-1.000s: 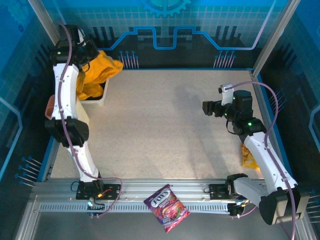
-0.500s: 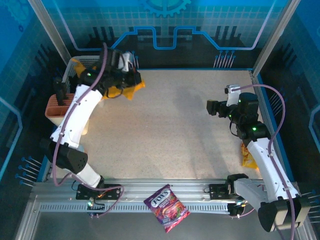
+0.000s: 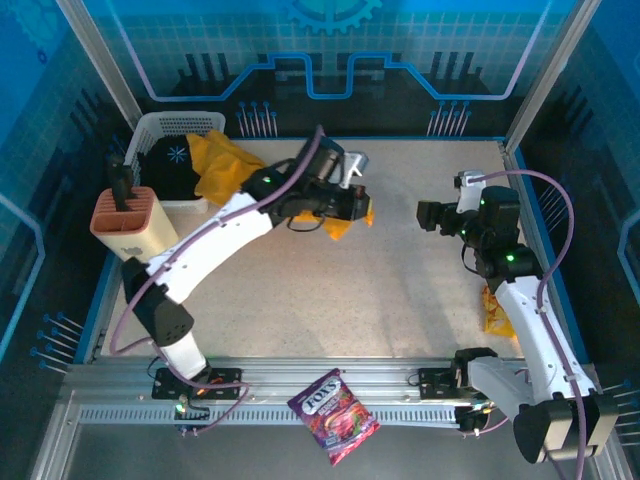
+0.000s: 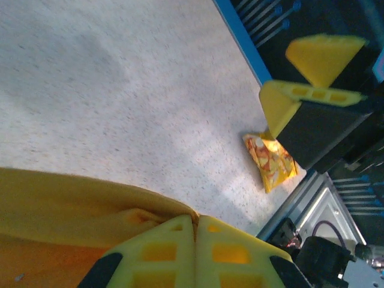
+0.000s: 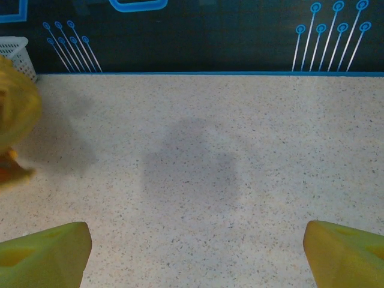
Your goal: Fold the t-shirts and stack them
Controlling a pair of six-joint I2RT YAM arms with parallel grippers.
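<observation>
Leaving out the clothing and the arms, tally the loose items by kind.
Snack bags: 2 (purple, yellow)
Basket: 1
Holder: 1
Total: 4

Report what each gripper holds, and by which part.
Left gripper: jaws shut on a bunched edge of the yellow t-shirt; which part of the shirt cannot be told. Right gripper: jaws open, holding nothing.

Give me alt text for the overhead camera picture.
The left gripper is shut on a yellow t-shirt over the speckled table; more yellow cloth drapes over a white basket. The right gripper faces it, open.
</observation>
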